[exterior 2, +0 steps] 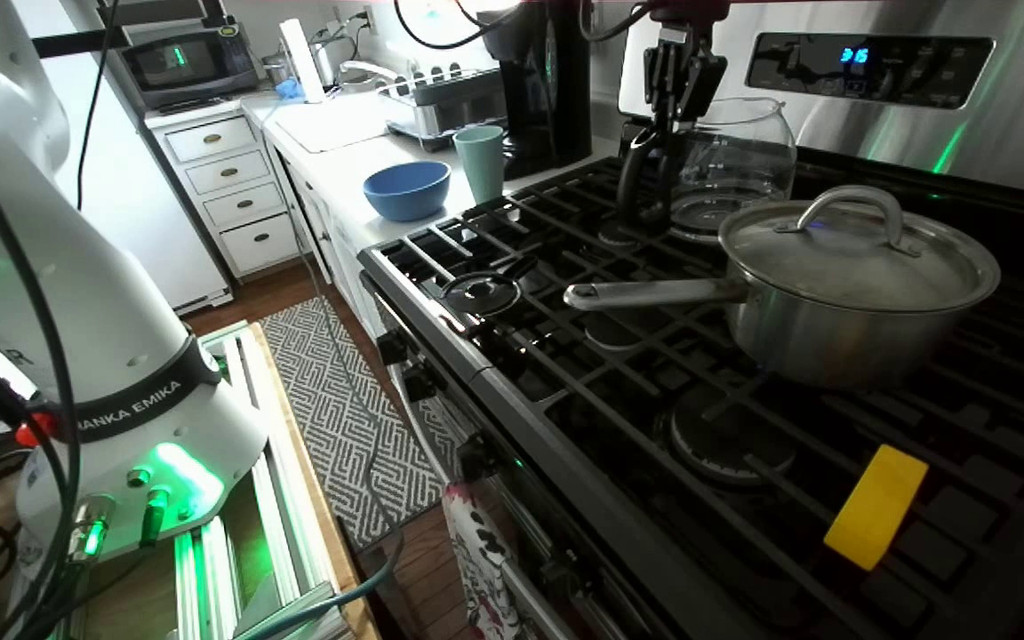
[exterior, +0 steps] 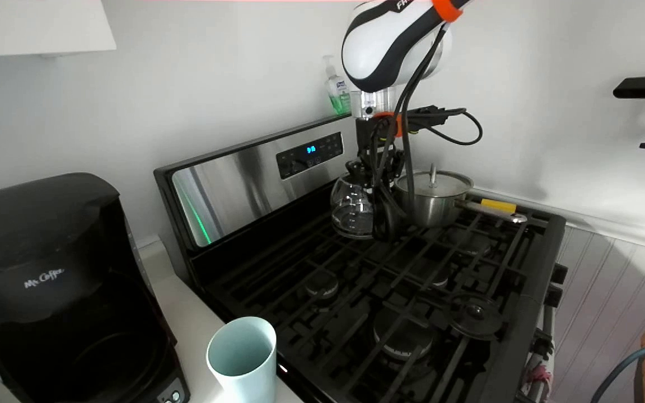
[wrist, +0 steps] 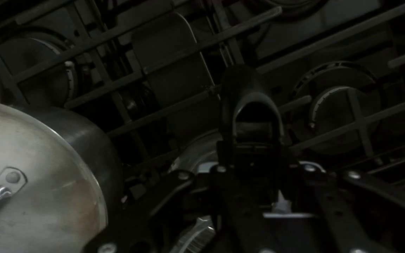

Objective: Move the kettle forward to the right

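- At the far side of the stove [exterior: 529, 305], in an exterior view, holds the gripper [exterior: 375, 182] pointing down, just beside the clear belly of the glass kettle [exterior: 349, 210].
- Slopes the arm [exterior: 392, 47] in from above and to the right, bent at the wrist, with cables [exterior: 409, 112] hanging across much of the gripper.
- In an exterior view, grips the black handle [exterior 2: 629, 182] near its top; looks clamped on it, with the fingers [exterior 2: 703, 87] drawn in close.
- Has the glass kettle, seemingly upright, to the left of and beyond the steel pot [exterior 2: 850, 320]; leaves unclear any gap between base and stove.
- Fits, by judgement, the hold-and-carry step: past the grasp, short of the release.
- Next probably calls for the rest of the carry already under way, wide of the steel pot, before a gentle set-down.
- In the wrist view, shows the black handle jutting from between the fingers, in support of a firm hold; hides most of the glass behind the gripper.
- Also shows the steel pot at left, near the gripper, contact unclear; risks a knock against its rim during any swing that way.
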Available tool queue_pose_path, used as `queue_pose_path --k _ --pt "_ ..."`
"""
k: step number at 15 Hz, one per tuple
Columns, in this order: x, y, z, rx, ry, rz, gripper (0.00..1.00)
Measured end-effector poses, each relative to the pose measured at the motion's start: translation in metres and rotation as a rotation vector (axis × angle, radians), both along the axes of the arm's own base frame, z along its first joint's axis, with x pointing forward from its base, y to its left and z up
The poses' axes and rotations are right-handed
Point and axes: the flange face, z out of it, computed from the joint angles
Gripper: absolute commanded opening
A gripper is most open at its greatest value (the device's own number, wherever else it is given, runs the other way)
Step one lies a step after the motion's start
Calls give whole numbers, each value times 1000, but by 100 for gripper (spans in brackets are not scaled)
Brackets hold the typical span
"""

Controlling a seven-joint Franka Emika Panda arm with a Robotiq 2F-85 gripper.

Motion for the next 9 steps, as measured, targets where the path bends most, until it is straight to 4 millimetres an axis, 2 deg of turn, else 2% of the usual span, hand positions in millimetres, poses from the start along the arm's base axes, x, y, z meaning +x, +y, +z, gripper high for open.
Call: queue_pose_path --k 4,9 --pt "22 1 -11 -2 -2 -3 8" --pt "44 2 -13 8 1 -7 8"
